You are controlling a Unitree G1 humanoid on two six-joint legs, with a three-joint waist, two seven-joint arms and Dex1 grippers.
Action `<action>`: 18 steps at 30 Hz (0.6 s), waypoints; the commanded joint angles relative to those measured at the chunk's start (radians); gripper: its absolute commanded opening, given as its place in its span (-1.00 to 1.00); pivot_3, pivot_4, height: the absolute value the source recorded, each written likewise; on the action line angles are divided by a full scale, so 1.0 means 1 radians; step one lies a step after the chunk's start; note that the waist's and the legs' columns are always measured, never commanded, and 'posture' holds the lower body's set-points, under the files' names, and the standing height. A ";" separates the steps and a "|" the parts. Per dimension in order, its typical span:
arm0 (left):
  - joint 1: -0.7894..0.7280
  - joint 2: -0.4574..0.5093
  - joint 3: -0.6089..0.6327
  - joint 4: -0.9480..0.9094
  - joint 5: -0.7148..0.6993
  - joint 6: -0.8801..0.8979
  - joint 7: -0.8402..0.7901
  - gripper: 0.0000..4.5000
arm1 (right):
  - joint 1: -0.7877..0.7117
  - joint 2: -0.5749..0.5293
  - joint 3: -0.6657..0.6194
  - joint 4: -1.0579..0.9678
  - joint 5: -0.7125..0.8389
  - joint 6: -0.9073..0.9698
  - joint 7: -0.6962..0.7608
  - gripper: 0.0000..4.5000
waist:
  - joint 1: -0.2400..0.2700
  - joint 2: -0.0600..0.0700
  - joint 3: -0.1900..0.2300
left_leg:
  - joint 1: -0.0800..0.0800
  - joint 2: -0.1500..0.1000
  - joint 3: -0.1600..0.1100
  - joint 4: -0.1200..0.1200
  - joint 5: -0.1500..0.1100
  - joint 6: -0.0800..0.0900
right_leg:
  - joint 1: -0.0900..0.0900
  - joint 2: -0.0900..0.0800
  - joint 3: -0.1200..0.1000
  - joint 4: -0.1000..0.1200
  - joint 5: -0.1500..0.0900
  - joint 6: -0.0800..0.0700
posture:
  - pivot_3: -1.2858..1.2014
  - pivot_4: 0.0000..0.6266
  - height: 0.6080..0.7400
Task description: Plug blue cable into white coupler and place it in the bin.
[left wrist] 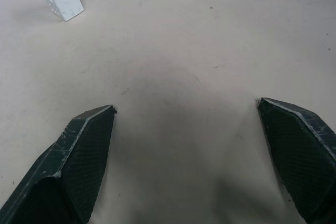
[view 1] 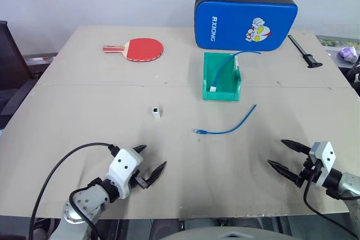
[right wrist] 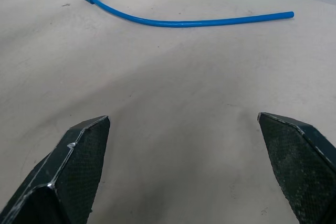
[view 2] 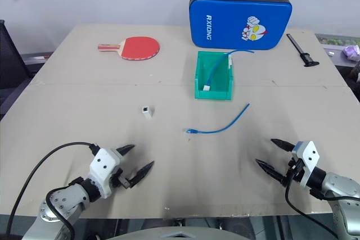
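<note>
I read this as the very start: nothing is picked up yet. My left gripper hovers over the near-left part of the table, fingers spread wide and empty; my right gripper hovers at the near right, likewise spread wide with nothing between its fingers.

The blue cable lies loose near the table's centre, gently curved, its clear plug end pointing toward 9 o'clock and its bare tail running off toward 2 o'clock. The white coupler stands on its own at about 10 o'clock from that plug, apart from it. The bin sits farther back, at 12 o'clock from the cable, and already holds another blue cable with a white coupler on its end, that cable's free end sticking out over the rim.

Behind it are a blue padded case, a red table-tennis bat at the far left and a black caliper at the far right.

Next, I judge, each gripper needs to reach forward: the right to the cable close behind its plug, the left to the coupler, gripping it so the socket stays free and faces the plug.
</note>
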 commanded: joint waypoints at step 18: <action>-0.062 0.039 0.025 0.029 -0.052 -0.049 -0.111 1.00 | -0.004 -0.022 -0.025 -0.057 0.031 0.015 0.023 0.98 | 0.001 0.001 0.001 | -0.001 -0.001 -0.001 0.001 0.000 0.000 | 0.001 0.000 -0.001 0.000 0.000 0.000 | 0.03 -0.52 0.40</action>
